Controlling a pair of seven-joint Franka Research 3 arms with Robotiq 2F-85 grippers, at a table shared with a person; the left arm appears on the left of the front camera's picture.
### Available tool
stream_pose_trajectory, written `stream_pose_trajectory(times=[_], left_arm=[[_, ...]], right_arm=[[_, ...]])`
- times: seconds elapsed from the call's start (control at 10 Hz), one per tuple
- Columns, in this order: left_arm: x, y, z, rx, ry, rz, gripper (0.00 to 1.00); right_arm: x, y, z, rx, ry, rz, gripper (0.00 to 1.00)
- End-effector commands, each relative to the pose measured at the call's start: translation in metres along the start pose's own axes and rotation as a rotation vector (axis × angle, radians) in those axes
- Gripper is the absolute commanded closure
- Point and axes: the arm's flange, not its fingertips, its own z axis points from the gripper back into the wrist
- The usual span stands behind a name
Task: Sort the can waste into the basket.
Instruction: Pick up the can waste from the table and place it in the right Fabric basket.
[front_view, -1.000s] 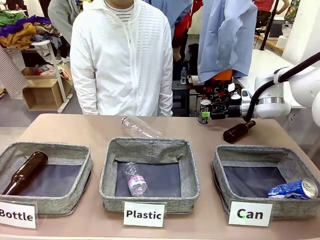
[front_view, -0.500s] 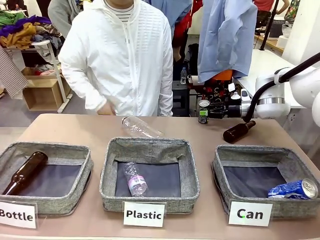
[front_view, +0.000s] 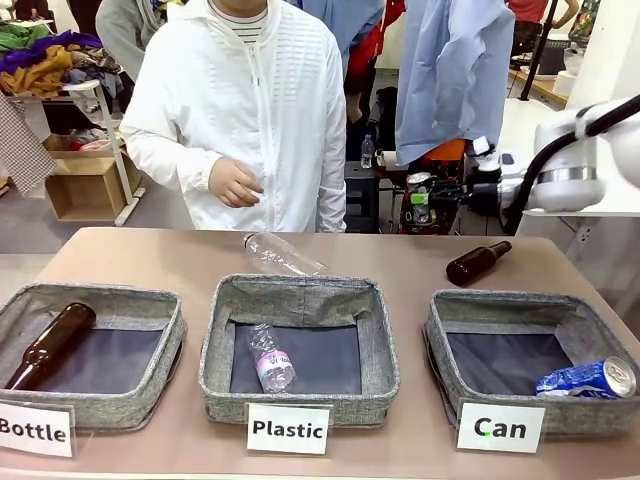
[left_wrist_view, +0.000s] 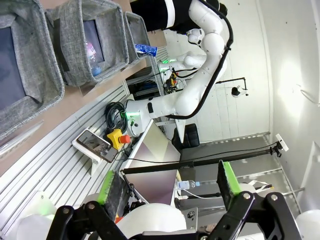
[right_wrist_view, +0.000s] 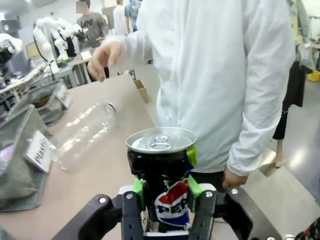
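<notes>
A dark crushed can (right_wrist_view: 161, 172) with a silver top stands upright between the green pads of my right gripper (right_wrist_view: 164, 192), which is shut on it. From the front, that gripper (front_view: 420, 205) holds the can (front_view: 418, 192) in the air beyond the table's far right edge, above and behind the grey "Can" basket (front_view: 440, 345). A blue can (front_view: 590, 378) lies in that basket's front right corner. My left gripper (left_wrist_view: 170, 185) is open and holds nothing, off to the side of the table; the blue can (left_wrist_view: 146, 49) is small and far off in its view.
A brown bottle (front_view: 478, 262) lies on the table behind the "Can" basket. A clear plastic bottle (front_view: 283, 255) lies behind the "Plastic" basket (front_view: 300, 290). The "Bottle" basket (front_view: 150, 300) holds a brown bottle. A person in white stands at the far edge, hand (front_view: 235, 183) at waist height.
My right gripper has shut on the dark can and risen with it, off the table's far edge. The person's hand came up to the waist.
</notes>
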Motion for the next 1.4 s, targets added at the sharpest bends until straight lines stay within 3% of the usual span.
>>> stream_pose_trajectory(times=[0.0, 0.4, 0.8, 1.0, 1.3], left_arm=[[-0.002, -0.003, 0.0, -0.011, -0.001, 0.008, 0.0], [-0.002, -0.003, 0.0, -0.011, -0.001, 0.008, 0.0], [-0.002, -0.003, 0.0, -0.011, -0.001, 0.008, 0.0], [-0.002, -0.003, 0.0, -0.011, -0.001, 0.008, 0.0], [-0.002, -0.003, 0.0, -0.011, -0.001, 0.008, 0.0]], right_arm=[[0.047, 0.056, 0.037, 0.088, 0.094, -0.056, 1.0], [0.115, 0.154, 0.103, 0.189, 0.343, -0.145, 1.0], [0.123, 0.253, 0.132, 0.356, 0.571, -0.117, 1.0], [0.115, 0.274, 0.127, 0.369, 0.617, -0.133, 1.0], [0.103, 0.279, 0.125, 0.35, 0.722, -0.101, 1.0]])
